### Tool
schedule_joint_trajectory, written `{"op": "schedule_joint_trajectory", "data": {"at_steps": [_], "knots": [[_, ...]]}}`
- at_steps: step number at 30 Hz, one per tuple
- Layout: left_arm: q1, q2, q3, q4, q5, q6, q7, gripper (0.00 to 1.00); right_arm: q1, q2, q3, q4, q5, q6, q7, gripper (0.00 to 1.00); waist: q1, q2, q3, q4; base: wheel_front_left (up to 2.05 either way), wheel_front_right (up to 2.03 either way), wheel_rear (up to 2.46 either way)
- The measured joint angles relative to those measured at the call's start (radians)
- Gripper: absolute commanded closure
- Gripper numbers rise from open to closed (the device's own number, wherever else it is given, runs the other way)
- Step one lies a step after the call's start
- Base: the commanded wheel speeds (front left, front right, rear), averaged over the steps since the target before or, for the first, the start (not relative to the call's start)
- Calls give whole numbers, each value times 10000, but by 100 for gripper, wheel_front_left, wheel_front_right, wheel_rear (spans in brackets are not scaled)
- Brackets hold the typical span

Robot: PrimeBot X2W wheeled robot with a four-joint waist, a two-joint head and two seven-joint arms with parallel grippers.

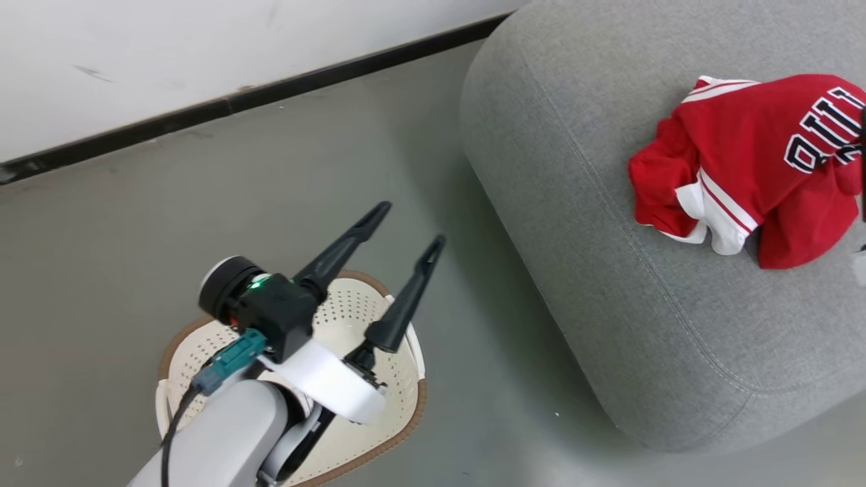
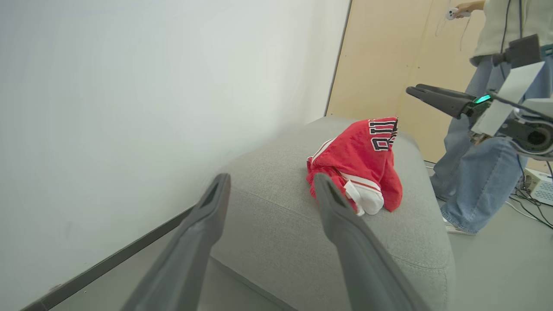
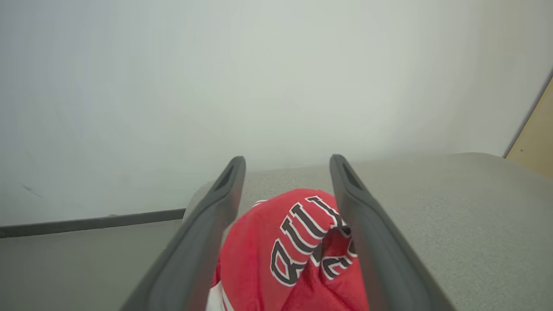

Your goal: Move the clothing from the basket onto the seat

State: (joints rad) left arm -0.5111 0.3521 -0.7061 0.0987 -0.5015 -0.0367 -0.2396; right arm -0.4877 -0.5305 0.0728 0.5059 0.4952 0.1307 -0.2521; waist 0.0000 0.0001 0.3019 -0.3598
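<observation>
At the lower left of the head view, the left claw (image 1: 412, 223) hangs over the basket (image 1: 396, 406), fingers spread wide and holding nothing. Further right sits the seat (image 1: 609, 304), with the clothing (image 1: 764, 155) heaped on it at the upper right. The right claw (image 3: 288, 160) hovers above that heap, fully spread and empty. A person (image 2: 484, 172) stands beyond the seat.
</observation>
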Motion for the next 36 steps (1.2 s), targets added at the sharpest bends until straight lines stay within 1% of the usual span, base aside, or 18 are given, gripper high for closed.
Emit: {"op": "schedule_joint_trajectory", "data": {"at_steps": [8, 18, 25, 32, 36], "knots": [[563, 150, 740, 328, -339, 441, -75, 0, -97, 441, 188, -345, -174, 0, -2, 0, 0, 0, -314, 434, 0, 0, 0], [1351, 198, 1570, 796, -566, 855, -86, 0, -288, 1312, 715, -623, -721, 0, -2, 0, 0, 0, -785, 1081, 0, 0, 0], [1811, 159, 2422, 840, -579, 1193, -88, 0, -242, 1797, 984, -602, -882, 0, -2, 0, 0, 0, -1151, 1560, 0, 0, 0], [2433, 150, 3005, 1066, -426, 1507, -88, 0, 202, 2207, 909, -539, -1289, 0, -2, 0, 0, 0, -1554, 1996, 0, 0, 0], [2781, 100, 3219, 1179, -265, 1615, -88, 0, 538, 2493, 775, -548, -1390, 0, -2, 0, 0, 0, -1799, 2211, 0, 0, 0]]}}
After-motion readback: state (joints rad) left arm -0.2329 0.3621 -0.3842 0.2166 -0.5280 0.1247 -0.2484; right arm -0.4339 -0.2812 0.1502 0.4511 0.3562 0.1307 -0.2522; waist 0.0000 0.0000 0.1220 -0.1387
